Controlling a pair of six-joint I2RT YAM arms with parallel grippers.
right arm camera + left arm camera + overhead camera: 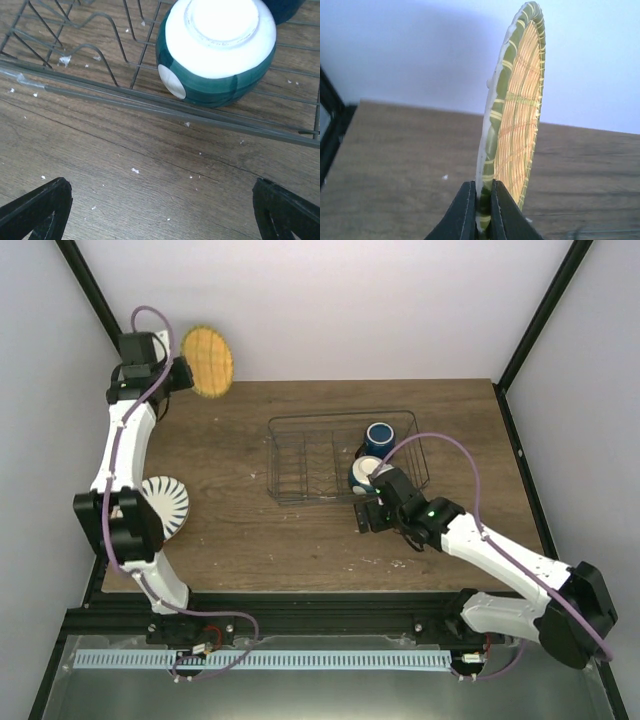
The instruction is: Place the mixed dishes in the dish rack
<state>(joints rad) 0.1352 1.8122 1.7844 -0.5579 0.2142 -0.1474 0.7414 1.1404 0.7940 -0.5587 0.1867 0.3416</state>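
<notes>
Overhead, finds the left gripper (483,192) high by the far left corner of the wooden table (250,540), jaws pinched on the bottom rim of the orange-yellow grid-patterned plate (517,115), nothing but the rim's thickness between them. Holds that plate on edge, upright, clear of the tabletop, against the pale back wall. From the left wrist, shows only the plate's green-banded edge and a narrow slant of its grid face; hides the very bottom of the rim behind the black fingers (465,215). Lower left, finds the white plate with black radial stripes (170,502) flat on the table, its left part covered by the left arm (125,525) and not to be made out. Mid-table, places the grey wire dish rack (100,93), with a dark blue cup (379,434) base up at its far right and a small bowl (217,50) upside down just nearer, white base up, teal-green round the side. Cannot tell whether cup and bowl touch. Cuts the cup off at the top edge of the right wrist view, a mere dark corner. Sets the right gripper (160,190) low over bare wood just outside the rack's near rail, jaws spread wide, gripping nothing, only two black fingertips (37,212) showing at the bottom corners. Overhead, hides part of the bowl behind that wrist.
</notes>
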